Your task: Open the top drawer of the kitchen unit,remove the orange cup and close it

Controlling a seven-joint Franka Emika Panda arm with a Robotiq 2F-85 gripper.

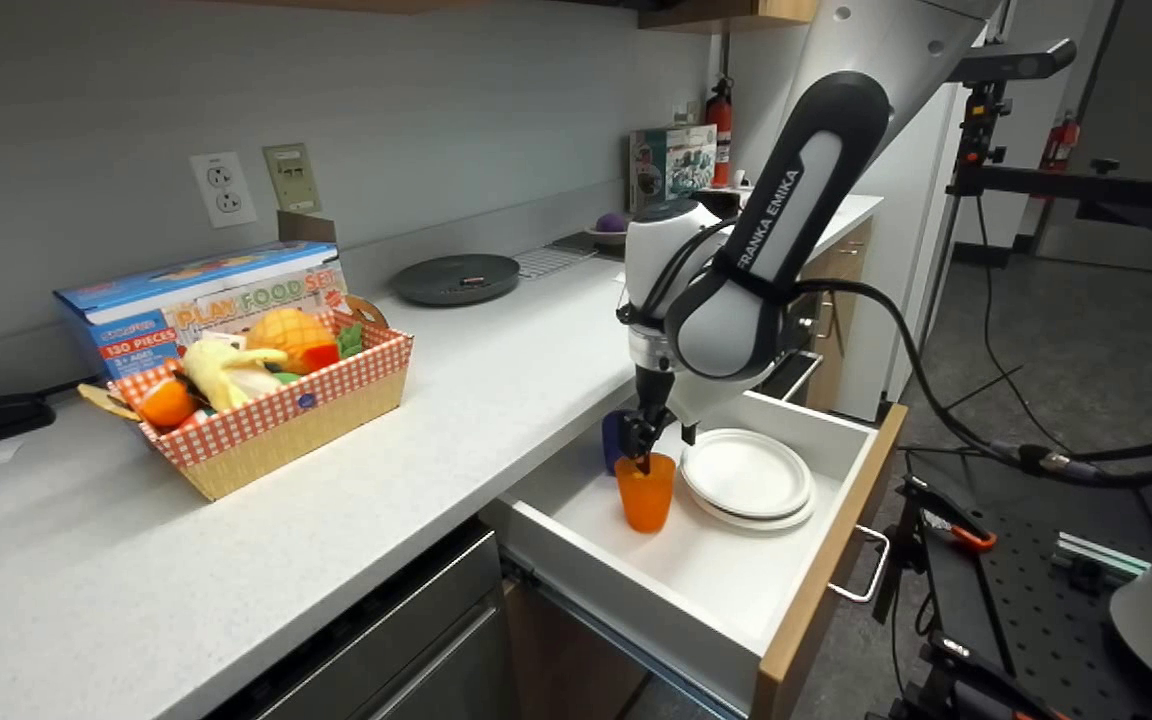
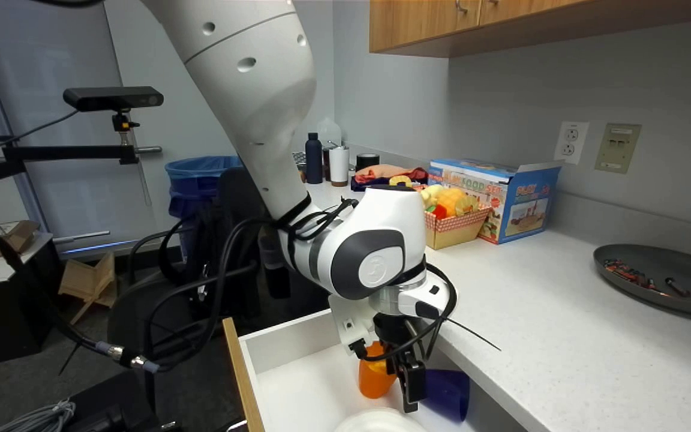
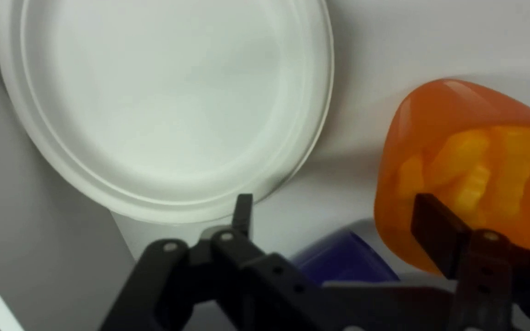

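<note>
The drawer (image 1: pixel 831 565) is pulled open, with a wooden front and white inside. The orange cup (image 1: pixel 646 503) stands in it near one side wall; it also shows in an exterior view (image 2: pixel 375 381) and at the right of the wrist view (image 3: pixel 465 105). Yellow pieces show inside the cup. My gripper (image 3: pixel 338 220) is open, with one wall of the orange cup between its fingers. In the wrist view its right finger overlaps the cup's mouth; in an exterior view a fingertip is at the cup's rim (image 1: pixel 667 447). I cannot tell whether it touches the cup.
White plates (image 1: pixel 748 475) lie beside the orange cup, under the left finger in the wrist view (image 3: pixel 168 92). A dark blue cup (image 2: pixel 448 393) lies towards the drawer's back. The countertop (image 1: pixel 456 400) edge overhangs the drawer's back. A play food basket (image 1: pixel 306 430) stands on it.
</note>
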